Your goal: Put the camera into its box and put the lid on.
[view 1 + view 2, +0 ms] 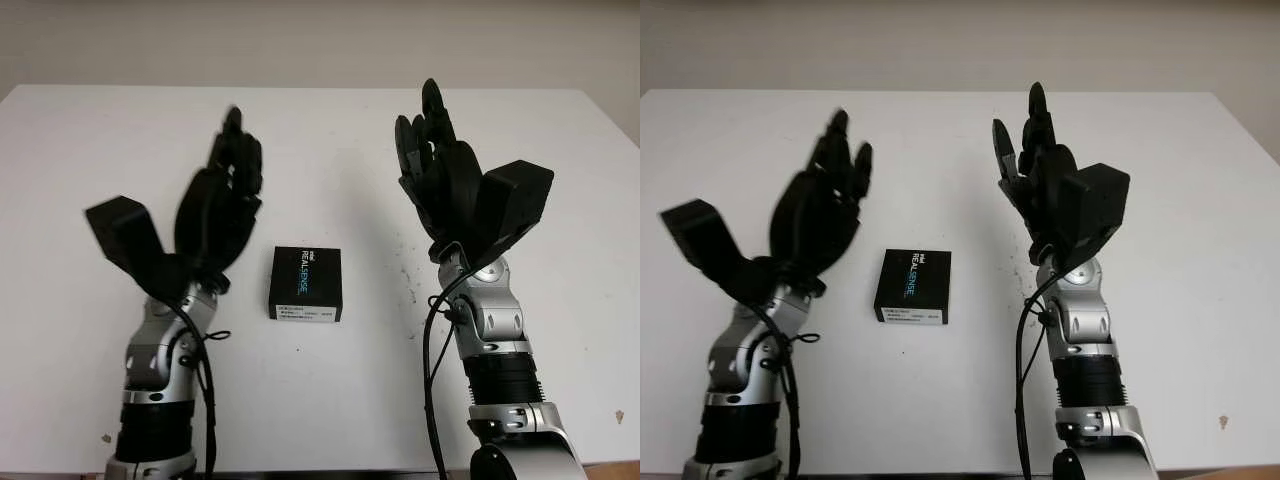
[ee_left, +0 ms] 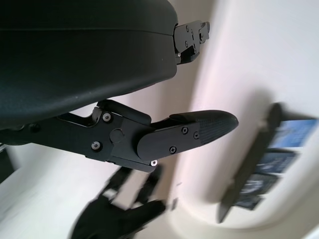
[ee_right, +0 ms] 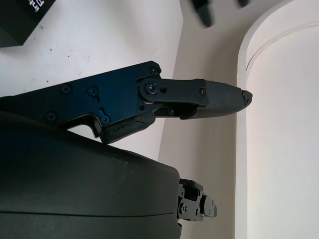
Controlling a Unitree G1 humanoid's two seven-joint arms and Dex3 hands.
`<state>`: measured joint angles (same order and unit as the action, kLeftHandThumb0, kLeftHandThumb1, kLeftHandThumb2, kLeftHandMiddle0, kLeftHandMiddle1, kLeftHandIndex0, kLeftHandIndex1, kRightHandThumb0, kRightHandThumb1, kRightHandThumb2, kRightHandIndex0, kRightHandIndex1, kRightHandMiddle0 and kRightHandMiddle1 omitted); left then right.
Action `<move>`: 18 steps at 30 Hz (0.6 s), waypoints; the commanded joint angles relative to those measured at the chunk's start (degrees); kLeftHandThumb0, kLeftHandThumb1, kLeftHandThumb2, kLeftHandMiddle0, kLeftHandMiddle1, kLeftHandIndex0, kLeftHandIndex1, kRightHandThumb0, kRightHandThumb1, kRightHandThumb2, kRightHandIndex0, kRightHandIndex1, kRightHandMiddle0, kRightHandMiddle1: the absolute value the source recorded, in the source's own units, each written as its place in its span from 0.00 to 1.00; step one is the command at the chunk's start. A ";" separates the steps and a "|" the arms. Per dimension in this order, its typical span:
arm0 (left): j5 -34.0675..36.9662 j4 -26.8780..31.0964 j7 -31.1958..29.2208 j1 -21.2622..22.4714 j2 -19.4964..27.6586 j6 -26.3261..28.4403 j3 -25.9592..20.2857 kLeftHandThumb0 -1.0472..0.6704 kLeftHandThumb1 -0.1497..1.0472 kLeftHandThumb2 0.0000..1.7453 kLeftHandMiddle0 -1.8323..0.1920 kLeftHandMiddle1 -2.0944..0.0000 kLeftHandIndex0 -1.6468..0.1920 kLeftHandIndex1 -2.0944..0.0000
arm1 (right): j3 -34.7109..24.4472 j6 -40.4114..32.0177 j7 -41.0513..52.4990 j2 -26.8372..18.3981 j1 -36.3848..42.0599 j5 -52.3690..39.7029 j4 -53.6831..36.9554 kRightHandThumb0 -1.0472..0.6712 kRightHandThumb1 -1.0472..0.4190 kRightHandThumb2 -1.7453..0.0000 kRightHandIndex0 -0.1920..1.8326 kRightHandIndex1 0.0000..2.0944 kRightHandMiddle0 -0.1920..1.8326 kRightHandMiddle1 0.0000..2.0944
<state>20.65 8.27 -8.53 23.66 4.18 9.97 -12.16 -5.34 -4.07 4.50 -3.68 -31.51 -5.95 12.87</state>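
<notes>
Left eye view: black box (image 1: 305, 284), lid on, lies flat on the white table (image 1: 320, 400) at centre, touched by neither hand. Left hand (image 1: 222, 200) is raised above the table just left of the box, open, holding nothing. Right hand (image 1: 440, 170) is raised to the right, open, likewise holding nothing.

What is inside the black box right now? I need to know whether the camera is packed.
Cannot be seen: the black box lies closed on the white table, lid on, hiding its contents. The left robot hand and right robot hand are raised, open, holding nothing.
</notes>
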 commanded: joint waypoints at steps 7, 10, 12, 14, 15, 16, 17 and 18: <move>-4.52 -8.46 0.31 0.17 5.87 -10.55 -4.23 0.19 1.00 0.32 1.00 1.00 1.00 1.00 | 1.60 -0.55 0.28 0.20 2.31 1.12 0.30 0.17 0.00 0.77 0.01 0.03 0.03 0.02; -6.18 -15.61 0.09 -0.58 7.90 -14.42 -5.65 0.20 1.00 0.33 1.00 1.00 1.00 1.00 | 1.66 -0.70 0.31 -0.06 3.18 1.33 0.75 0.17 0.00 0.77 0.02 0.03 0.03 0.02; -5.90 -18.49 -0.48 -1.23 8.38 -15.02 -6.03 0.20 1.00 0.33 1.00 1.00 1.00 1.00 | 1.69 -1.10 0.53 -0.28 3.74 1.29 0.49 0.18 0.00 0.76 0.02 0.03 0.03 0.02; -5.42 -21.26 -1.99 -1.88 8.27 -16.21 -5.75 0.21 1.00 0.34 1.00 1.00 1.00 1.00 | 1.69 -1.07 0.36 -0.24 4.42 1.48 0.51 0.18 0.00 0.76 0.01 0.02 0.02 0.02; -5.27 -22.04 -2.37 -2.00 7.92 -16.76 -5.53 0.21 1.00 0.34 1.00 1.00 1.00 1.00 | 1.63 -1.28 0.18 -0.07 4.70 1.41 0.34 0.19 0.00 0.76 0.01 0.02 0.02 0.02; -5.04 -22.44 -2.45 -2.11 7.34 -17.00 -5.33 0.22 1.00 0.34 1.00 1.00 1.00 1.00 | 1.54 -1.43 0.14 0.10 4.92 1.20 0.33 0.19 0.00 0.76 0.01 0.02 0.02 0.02; -5.02 -22.63 -2.15 -2.18 6.71 -17.15 -5.10 0.22 1.00 0.33 1.00 1.00 1.00 1.00 | 1.49 -1.41 0.15 0.24 5.12 1.02 0.44 0.19 0.00 0.76 0.00 0.02 0.02 0.02; -5.19 -22.90 -1.82 -2.21 6.12 -17.47 -4.79 0.22 1.00 0.33 1.00 1.00 1.00 1.00 | 1.54 -1.32 0.01 0.39 5.36 1.02 0.51 0.19 0.00 0.76 0.00 0.02 0.01 0.02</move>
<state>15.47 -14.42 -10.40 21.04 10.88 -6.51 -17.55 -3.63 -5.24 4.63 -3.44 -26.84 -4.82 13.60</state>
